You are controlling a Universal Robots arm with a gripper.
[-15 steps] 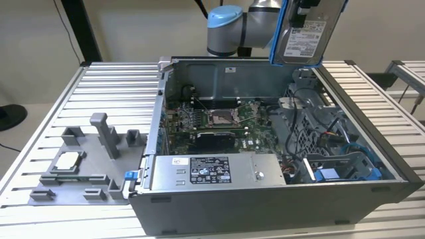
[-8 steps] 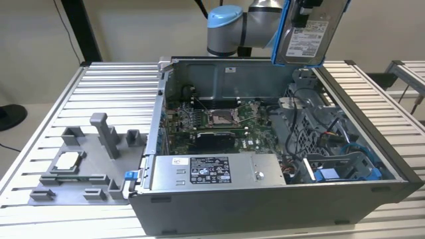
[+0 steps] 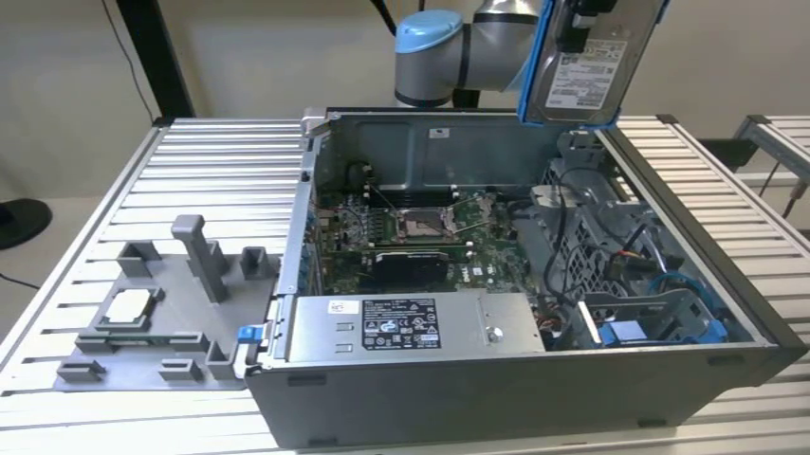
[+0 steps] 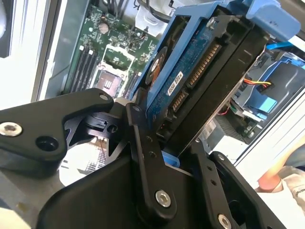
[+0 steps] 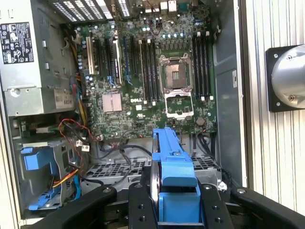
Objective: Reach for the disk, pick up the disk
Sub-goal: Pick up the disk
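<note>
Your jaws are gripping the disk (image 3: 590, 66), holding it upright and lifted clear above the open computer case (image 3: 708, 313) on the table (image 3: 76, 256). In the second wrist view the black fingers (image 4: 147, 157) are pressing on both faces of the disk (image 4: 200, 81). The motherboard (image 5: 147, 76) is lying below the jaws, well apart.

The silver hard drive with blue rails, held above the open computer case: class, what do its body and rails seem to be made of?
The silver hard drive, clamped in the gripper: body looks like brushed metal, grey with dull sheen. The blue rails: probably moulded plastic, uniformly coloured, matte, with rounded edges.
</note>
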